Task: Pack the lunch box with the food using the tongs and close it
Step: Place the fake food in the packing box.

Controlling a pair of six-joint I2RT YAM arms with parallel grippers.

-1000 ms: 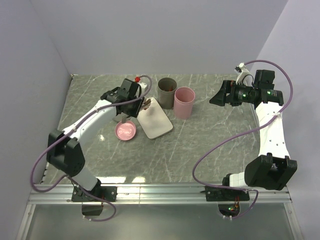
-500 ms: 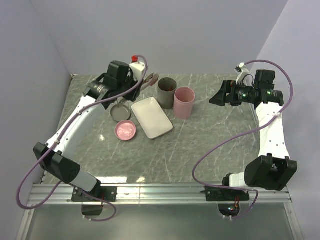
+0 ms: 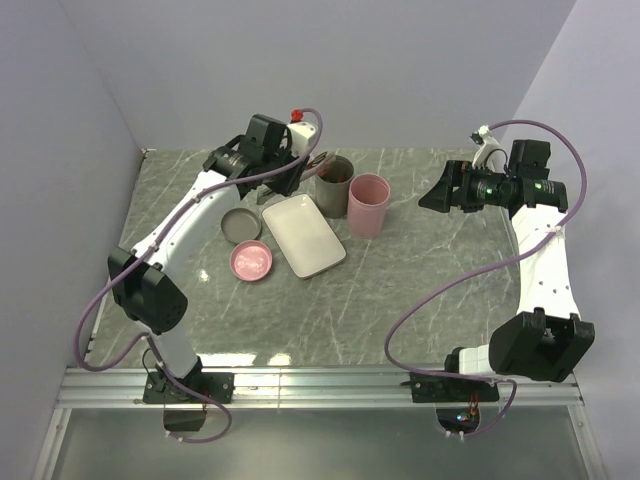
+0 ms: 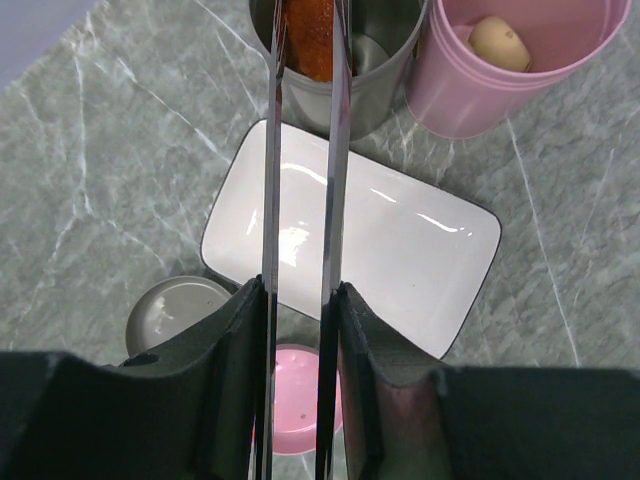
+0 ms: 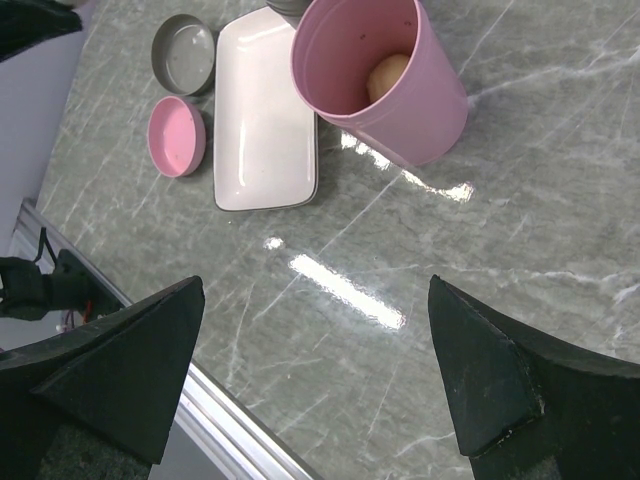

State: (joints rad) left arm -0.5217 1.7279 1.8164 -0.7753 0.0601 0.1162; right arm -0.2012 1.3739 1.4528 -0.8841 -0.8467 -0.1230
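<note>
The left jaws are clamped on the two thin, flat metal arms of the tongs (image 4: 336,150), squeezing them into a narrow V that runs straight ahead. Between the tong tips, a glossy, irregular orange-brown piece of food (image 4: 310,40) sits in the open mouth of the lunch box (image 4: 385,100), a matte dark grey cylinder. Just right of it stands a smooth pink cup (image 4: 500,95). Under the tong arms lies a shiny white rectangular tray (image 4: 400,250) with rounded corners. The round grey lid (image 4: 170,315) rests below and left of these jaws. The right jaws are spread wide and hold nothing, above the veined grey marble table (image 5: 560,200).
</note>
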